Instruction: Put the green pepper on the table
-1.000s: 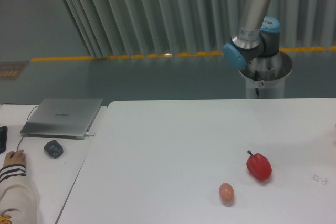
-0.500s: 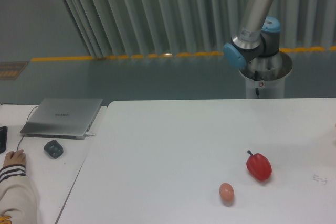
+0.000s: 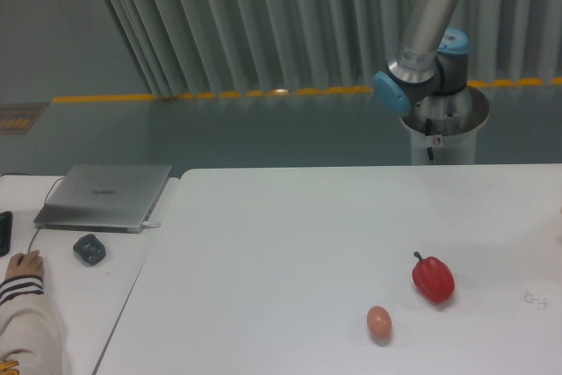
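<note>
White desk [image 3: 290,243] before pleated curtain; arm [image 3: 430,32] rises out of frame top right. Hand out of view, state unknowable. Green pepper unseen. Red pepper [image 3: 434,278], egg [image 3: 378,322] on desk. Pepper likely light, firm, glossy-slick; grip across lobes.

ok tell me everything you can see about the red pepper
The red pepper is glossy, blocky and bright red, with a short dark stem at its upper left end. It lies on the white table, toward the right front, casting a soft shadow. The small tan egg sits apart to its lower left. Nothing touches it but the tabletop.
</note>
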`<move>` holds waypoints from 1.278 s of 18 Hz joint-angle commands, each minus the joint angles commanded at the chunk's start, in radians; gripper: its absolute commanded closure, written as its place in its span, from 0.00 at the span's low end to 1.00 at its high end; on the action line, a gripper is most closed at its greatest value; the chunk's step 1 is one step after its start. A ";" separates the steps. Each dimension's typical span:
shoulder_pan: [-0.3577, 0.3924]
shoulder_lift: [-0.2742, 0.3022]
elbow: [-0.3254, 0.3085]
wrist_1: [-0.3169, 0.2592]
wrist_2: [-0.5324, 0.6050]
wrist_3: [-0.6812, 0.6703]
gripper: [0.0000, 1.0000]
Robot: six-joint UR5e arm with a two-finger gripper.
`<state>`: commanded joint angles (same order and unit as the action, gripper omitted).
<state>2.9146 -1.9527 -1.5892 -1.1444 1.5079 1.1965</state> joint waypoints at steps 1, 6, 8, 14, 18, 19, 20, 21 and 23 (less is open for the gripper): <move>-0.006 -0.005 -0.006 0.011 0.000 0.000 0.00; -0.020 -0.015 -0.022 0.038 0.002 -0.002 0.00; -0.020 -0.015 -0.022 0.040 0.002 -0.002 0.00; -0.018 -0.012 -0.022 0.040 0.002 0.006 0.42; -0.018 0.006 -0.017 0.040 0.002 0.012 0.45; -0.018 0.020 -0.017 0.035 0.002 0.014 0.45; -0.018 0.034 -0.018 0.031 0.000 0.014 0.45; -0.023 0.046 -0.020 0.026 0.002 0.014 0.45; -0.049 0.072 -0.026 0.003 0.005 0.012 0.45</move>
<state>2.8656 -1.8808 -1.6153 -1.1411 1.5125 1.2088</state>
